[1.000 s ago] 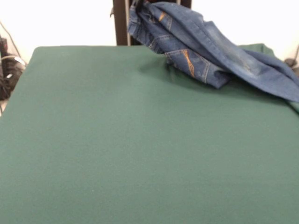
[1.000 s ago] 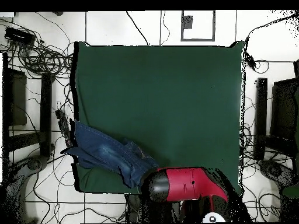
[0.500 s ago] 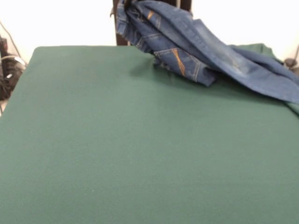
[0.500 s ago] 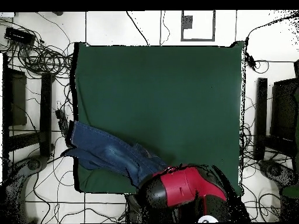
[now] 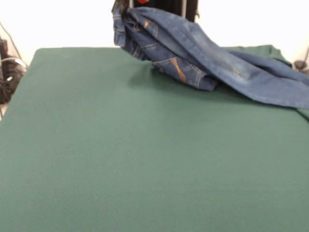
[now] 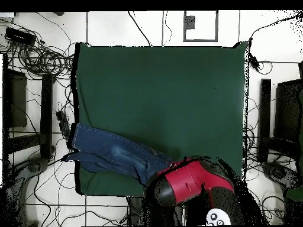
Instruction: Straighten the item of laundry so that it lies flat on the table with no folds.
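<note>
Dark green table (image 5: 120,154) fills the front view, bare from 9 o'clock through centre. Jeans (image 5: 212,60) bunched at 1 o'clock — waist end lifted at 12, legs trailing toward 3, past the table edge. Overhead: arm (image 6: 186,183) covers the gripper, grip state cannot be told. Step looks like dragging the garment inward; next — carry it toward centre, lay legs out, release.

Robot lab: floor cables (image 6: 41,56), equipment racks (image 6: 26,112) round table (image 6: 177,88).
</note>
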### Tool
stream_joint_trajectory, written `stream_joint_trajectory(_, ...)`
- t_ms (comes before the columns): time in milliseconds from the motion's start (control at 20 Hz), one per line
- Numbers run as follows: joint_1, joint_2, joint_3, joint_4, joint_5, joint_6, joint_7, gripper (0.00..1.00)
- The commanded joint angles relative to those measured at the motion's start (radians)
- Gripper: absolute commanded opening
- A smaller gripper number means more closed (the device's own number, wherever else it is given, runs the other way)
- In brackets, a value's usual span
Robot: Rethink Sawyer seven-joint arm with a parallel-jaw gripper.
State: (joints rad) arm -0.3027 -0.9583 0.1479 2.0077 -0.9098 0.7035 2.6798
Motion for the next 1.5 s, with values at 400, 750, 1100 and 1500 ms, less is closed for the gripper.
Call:
stream_joint_trajectory(400,0.050,-0.068,0.221,-0.112,-0.115,0.021,-0.615,0.00)
stream_joint_trajectory(750,0.089,-0.202,0.232,-0.135,-0.064,0.136,-0.786,0.00)
stream_joint_trajectory(1100,0.151,-0.285,0.211,-0.164,-0.030,0.253,-0.858,0.00)
stream_joint_trajectory(1500,0.184,-0.316,0.203,-0.184,-0.054,0.265,-0.885,0.00)
